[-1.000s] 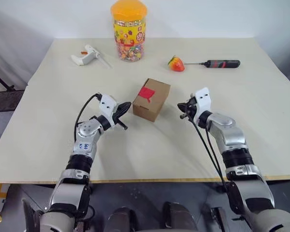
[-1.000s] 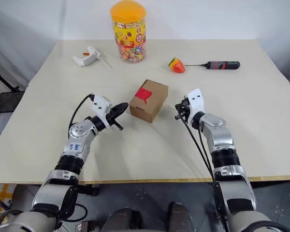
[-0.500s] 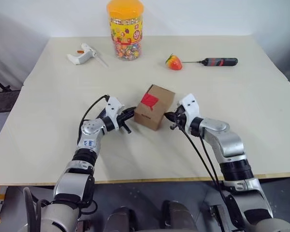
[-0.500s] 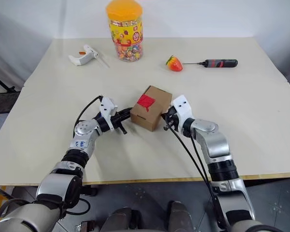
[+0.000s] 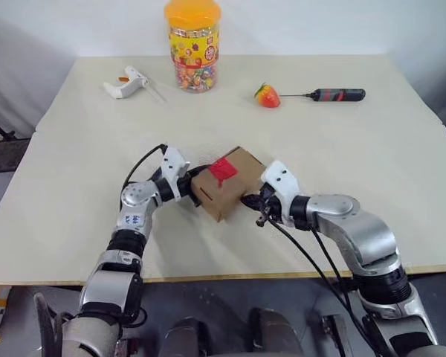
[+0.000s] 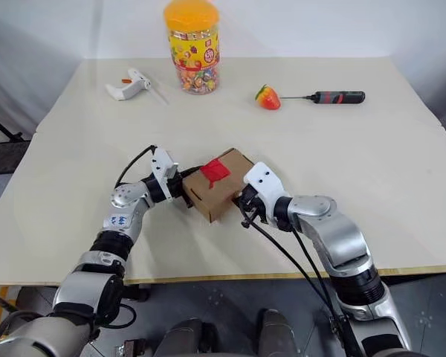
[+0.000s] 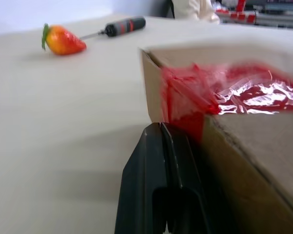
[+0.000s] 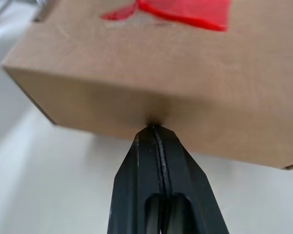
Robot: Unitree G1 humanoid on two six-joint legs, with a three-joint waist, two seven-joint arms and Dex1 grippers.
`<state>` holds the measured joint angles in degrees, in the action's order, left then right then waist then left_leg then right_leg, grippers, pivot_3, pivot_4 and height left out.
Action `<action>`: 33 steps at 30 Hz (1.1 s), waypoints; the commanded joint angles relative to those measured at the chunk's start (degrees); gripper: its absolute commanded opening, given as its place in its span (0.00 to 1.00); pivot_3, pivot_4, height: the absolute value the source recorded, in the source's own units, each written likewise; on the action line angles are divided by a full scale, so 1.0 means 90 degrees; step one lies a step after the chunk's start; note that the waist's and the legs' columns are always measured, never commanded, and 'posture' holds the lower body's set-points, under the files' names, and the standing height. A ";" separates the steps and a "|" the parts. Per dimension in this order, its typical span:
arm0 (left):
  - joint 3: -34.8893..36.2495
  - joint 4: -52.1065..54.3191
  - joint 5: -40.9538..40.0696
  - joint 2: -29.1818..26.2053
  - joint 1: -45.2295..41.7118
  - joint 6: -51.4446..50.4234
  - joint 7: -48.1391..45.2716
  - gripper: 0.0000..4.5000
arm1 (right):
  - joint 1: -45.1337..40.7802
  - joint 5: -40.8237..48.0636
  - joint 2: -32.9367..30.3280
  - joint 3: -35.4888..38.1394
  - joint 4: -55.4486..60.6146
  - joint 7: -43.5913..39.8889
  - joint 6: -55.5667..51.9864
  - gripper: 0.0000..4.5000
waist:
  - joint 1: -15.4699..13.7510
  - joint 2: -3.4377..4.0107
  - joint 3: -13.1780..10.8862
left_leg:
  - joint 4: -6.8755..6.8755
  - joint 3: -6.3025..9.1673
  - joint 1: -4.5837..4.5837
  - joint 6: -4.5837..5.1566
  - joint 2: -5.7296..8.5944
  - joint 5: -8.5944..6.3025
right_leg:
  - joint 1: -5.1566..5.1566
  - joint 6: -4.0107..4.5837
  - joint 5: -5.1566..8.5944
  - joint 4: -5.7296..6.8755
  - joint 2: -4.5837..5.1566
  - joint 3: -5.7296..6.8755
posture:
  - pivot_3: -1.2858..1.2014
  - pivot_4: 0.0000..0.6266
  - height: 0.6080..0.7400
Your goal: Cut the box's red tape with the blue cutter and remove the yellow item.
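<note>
You've got a plain cream table point(image 5: 372, 186) with not much on it. The cardboard box point(image 5: 224, 192) sits about dead center. Candy jar point(image 5: 192, 46) is up at 12 o'clock, white pistol-shaped tool point(image 5: 128, 82) around 11, strawberry point(image 5: 267, 96) at roughly 1, and the screwdriver point(image 5: 331, 94) just beside it toward 2.

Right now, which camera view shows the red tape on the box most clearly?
The left eye view: the red tape lies whole on the box. The left wrist view shows it crumpled and close; the right wrist view cuts it off.
</note>
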<state>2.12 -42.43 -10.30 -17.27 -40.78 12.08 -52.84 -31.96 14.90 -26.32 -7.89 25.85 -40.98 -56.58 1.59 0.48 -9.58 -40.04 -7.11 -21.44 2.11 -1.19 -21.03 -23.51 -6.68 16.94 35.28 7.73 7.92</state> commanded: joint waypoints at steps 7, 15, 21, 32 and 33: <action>0.0044 0.2283 -0.0369 -0.0840 0.1327 -0.1279 -0.0369 0.01 | -0.1056 0.0504 -0.0908 0.0627 -0.0392 -0.0562 0.0583 0.00 | -0.0001 -0.0025 -0.0014 | -0.0005 0.0003 0.0001 0.0000 -0.0007 0.0000 | 0.0003 0.0000 0.0000 0.0004 0.0004 -0.0006 | 0.52 0.24 1.00; 0.0085 0.4950 -0.1439 -0.1577 0.2769 -0.3568 -0.0510 0.01 | -0.1700 -0.0270 -0.0890 0.0080 -0.2837 -0.0892 0.2687 0.00 | 0.0018 -0.0043 -0.0025 | -0.0005 -0.0004 0.0004 0.0000 -0.0030 0.0000 | 0.0003 0.0000 0.0000 0.0007 0.0006 -0.0013 | 0.52 0.24 1.00; -0.0361 0.6733 -0.2153 -0.1945 0.3765 -0.5128 -0.0455 0.01 | -0.2984 -0.1046 -0.0278 -0.0345 -0.6220 -0.1101 0.4784 0.00 | 0.0050 -0.0032 -0.0038 | -0.0002 -0.0022 0.0014 0.0000 -0.0035 0.0000 | 0.0002 0.0001 0.0001 0.0006 0.0003 -0.0032 | 0.52 0.24 1.00; -0.0822 0.6451 -0.1421 -0.0574 0.3248 -0.4392 0.1065 0.01 | -0.4258 -0.2162 0.0270 -0.0771 -0.9785 -0.1968 0.6654 0.00 | 0.0006 -0.0028 -0.0042 | -0.0004 -0.0005 0.0016 -0.0001 -0.0035 0.0001 | 0.0006 0.0003 0.0001 0.0023 0.0003 -0.0035 | 0.52 0.24 1.00; -0.0803 0.6316 -0.1315 -0.0516 0.3202 -0.4219 0.1131 0.01 | -0.4248 -0.2245 0.0201 -0.0837 -0.9800 -0.2214 0.6652 0.00 | 0.0015 -0.0028 -0.0042 | -0.0007 -0.0003 0.0013 -0.0001 -0.0035 0.0001 | 0.0007 0.0003 0.0002 0.0022 0.0003 -0.0033 | 0.52 0.24 1.00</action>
<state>-5.63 15.37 -24.16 -22.21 -11.43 -29.50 -44.51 -68.41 -4.07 -23.01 -15.09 -62.47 -57.62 1.94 1.73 0.23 -9.96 -40.10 -7.16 -21.32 2.10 -1.51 -21.02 -23.45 -6.65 16.95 35.47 7.75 7.62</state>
